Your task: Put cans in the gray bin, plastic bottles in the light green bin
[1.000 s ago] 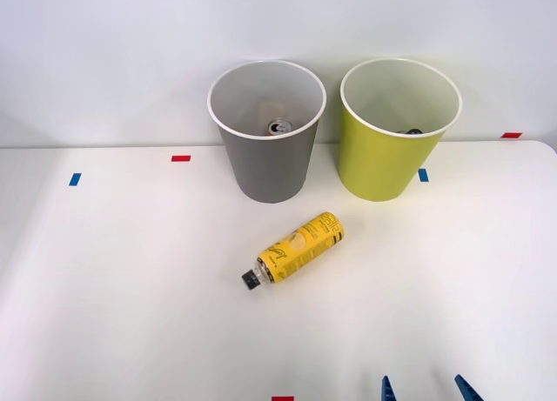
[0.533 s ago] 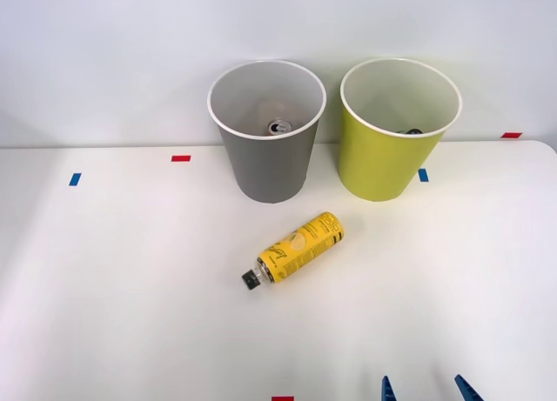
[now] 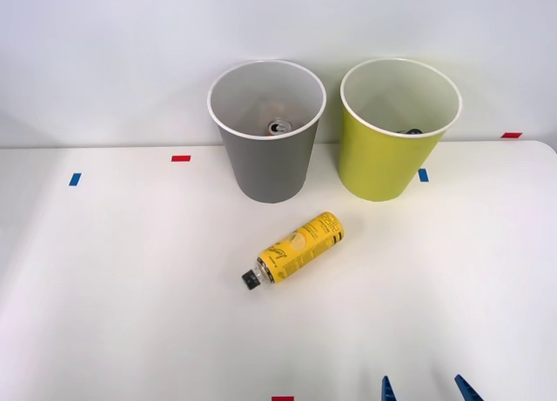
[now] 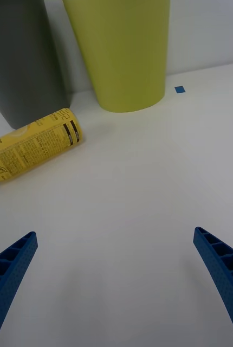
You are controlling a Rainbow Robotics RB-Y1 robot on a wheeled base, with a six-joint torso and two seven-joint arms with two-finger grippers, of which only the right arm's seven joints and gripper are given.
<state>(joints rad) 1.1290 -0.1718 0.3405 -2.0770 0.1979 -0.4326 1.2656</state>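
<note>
The right gripper (image 3: 426, 390) sits low at the bottom edge of the front view, right of centre, with just the two blue ribbed fingertips (image 3: 386, 389) poking into the frame. From the wrist camera the fingers (image 4: 11, 271) are spread wide apart, one at each lower corner, hovering over bare white table (image 3: 130, 288) and holding nothing. Nothing lies between them.

A plastic bottle (image 3: 294, 250) with a bright yellow label and black screw cap lies on its side near the middle of the front view, cap toward the lower left, base toward the upper right. It rests on the table in front of both bins, apart from each, and well apart from the gripper.

The gray bin (image 3: 266, 130) stands upright at upper centre. A can (image 3: 278, 126) with a silver top and pull-tab rests at its bottom. Just to the right, not touching, the light green bin (image 3: 397, 130) stands upright; a dark object (image 3: 412, 131) peeks over its near rim, too hidden to identify.

Small red and blue tape marks (image 3: 180, 158) dot the table.
</note>
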